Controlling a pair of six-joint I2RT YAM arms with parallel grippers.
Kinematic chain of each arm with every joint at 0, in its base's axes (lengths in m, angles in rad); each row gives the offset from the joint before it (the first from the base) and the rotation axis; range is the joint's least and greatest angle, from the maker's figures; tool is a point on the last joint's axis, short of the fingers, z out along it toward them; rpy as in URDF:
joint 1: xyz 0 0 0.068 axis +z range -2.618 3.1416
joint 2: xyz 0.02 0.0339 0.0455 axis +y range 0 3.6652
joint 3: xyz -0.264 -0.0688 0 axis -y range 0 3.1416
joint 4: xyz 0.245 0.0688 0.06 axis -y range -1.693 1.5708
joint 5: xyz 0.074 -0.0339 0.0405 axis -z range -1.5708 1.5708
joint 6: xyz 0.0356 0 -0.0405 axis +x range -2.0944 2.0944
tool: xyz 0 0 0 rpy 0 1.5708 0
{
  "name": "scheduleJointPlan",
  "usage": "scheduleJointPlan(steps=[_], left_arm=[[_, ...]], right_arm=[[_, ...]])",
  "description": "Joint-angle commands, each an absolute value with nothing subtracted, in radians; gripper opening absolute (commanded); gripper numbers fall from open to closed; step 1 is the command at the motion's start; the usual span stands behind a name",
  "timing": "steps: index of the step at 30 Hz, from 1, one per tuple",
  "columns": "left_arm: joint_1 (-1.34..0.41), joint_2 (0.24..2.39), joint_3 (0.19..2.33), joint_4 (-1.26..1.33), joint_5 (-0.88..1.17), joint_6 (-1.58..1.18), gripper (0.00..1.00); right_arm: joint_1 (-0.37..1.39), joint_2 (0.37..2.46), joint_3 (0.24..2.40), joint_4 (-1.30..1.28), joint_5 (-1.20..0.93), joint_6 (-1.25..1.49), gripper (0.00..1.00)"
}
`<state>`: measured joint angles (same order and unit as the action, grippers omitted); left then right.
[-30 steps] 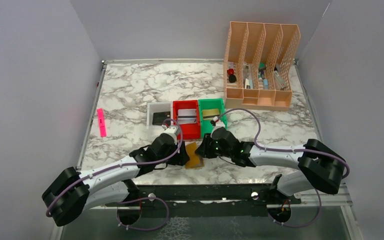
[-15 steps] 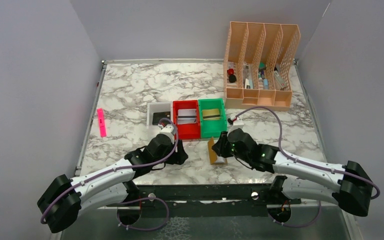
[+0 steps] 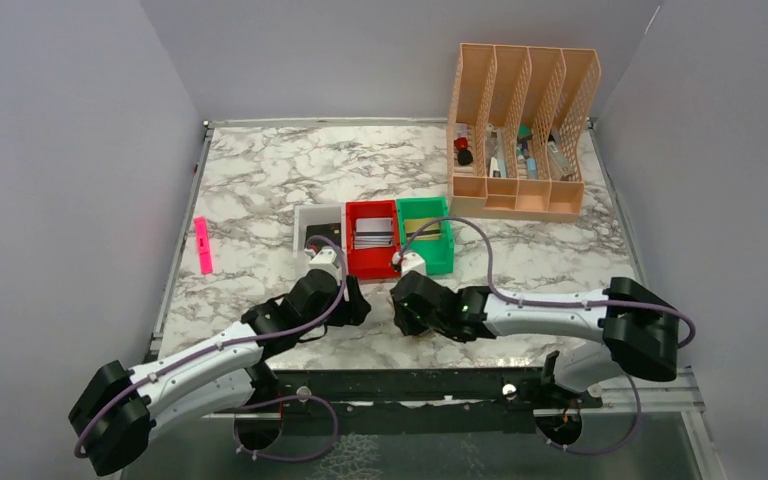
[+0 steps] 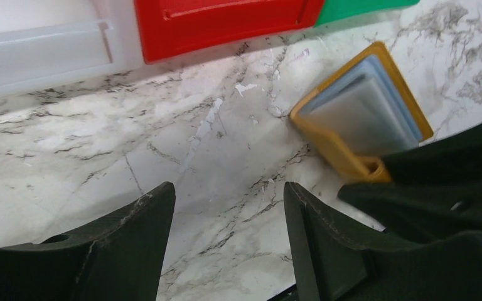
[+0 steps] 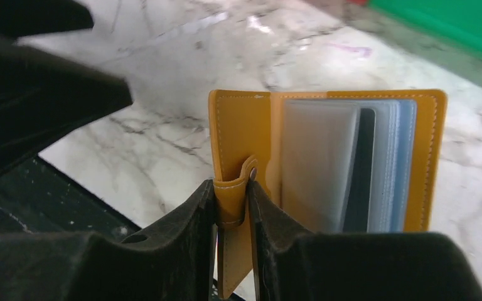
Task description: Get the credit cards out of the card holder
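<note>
The card holder is a mustard-yellow wallet standing open, with pale blue and clear sleeves and a dark card in one sleeve. My right gripper is shut on its spine and small tab and holds it just above the marble table. In the left wrist view the card holder lies to the right of my left gripper, which is open, empty and low over the table. In the top view my left gripper and right gripper are close together, and the holder is mostly hidden under the right one.
A white bin, a red bin with cards and a green bin stand side by side just beyond the grippers. An orange file organizer stands at the back right. A pink strip lies at the left edge.
My right gripper swung right with the card holder, then back left, and now sits close beside the left gripper. The left arm shifted only slightly.
</note>
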<state>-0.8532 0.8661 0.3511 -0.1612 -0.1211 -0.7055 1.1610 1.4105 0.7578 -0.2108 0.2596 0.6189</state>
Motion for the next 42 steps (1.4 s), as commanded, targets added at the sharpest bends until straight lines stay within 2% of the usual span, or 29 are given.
scheduleJointPlan(steps=[1, 8, 11, 14, 20, 24, 27, 31, 36, 40, 42], left_arm=[[-0.858, 0.774, 0.348, -0.226, -0.249, -0.768, 0.68], [-0.858, 0.702, 0.316, -0.238, -0.287, -0.803, 0.72], [-0.857, 0.733, 0.302, -0.189, -0.248, -0.788, 0.72], [-0.858, 0.785, 0.287, -0.106, -0.176, -0.775, 0.72], [-0.857, 0.893, 0.263, 0.035, -0.084, -0.785, 0.7], [-0.858, 0.956, 0.267, 0.078, -0.041, -0.775, 0.68], [-0.857, 0.98, 0.269, 0.098, -0.01, -0.765, 0.6], [-0.858, 0.977, 0.256, 0.093, 0.001, -0.767, 0.45], [-0.857, 0.938, 0.228, 0.084, 0.018, -0.765, 0.32], [-0.858, 0.896, 0.243, 0.002, -0.018, -0.749, 0.32], [-0.858, 0.861, 0.256, -0.052, -0.068, -0.75, 0.34]], right_arm=[[1.231, 1.489, 0.802, -0.191, 0.231, 0.582, 0.29], [1.233, 1.516, 0.756, -0.013, 0.051, 0.561, 0.42], [1.233, 1.515, 0.758, 0.018, -0.03, 0.539, 0.47], [1.233, 1.479, 0.735, 0.079, -0.104, 0.522, 0.57], [1.233, 1.41, 0.693, 0.137, -0.154, 0.515, 0.63], [1.233, 1.439, 0.696, 0.127, -0.164, 0.513, 0.63], [1.233, 1.47, 0.691, 0.142, -0.176, 0.527, 0.63], [1.233, 1.471, 0.683, 0.16, -0.184, 0.539, 0.63], [1.234, 1.461, 0.705, 0.083, -0.16, 0.499, 0.59], [1.236, 1.466, 0.7, -0.005, -0.137, 0.434, 0.33], [1.235, 1.447, 0.681, -0.023, -0.129, 0.393, 0.26]])
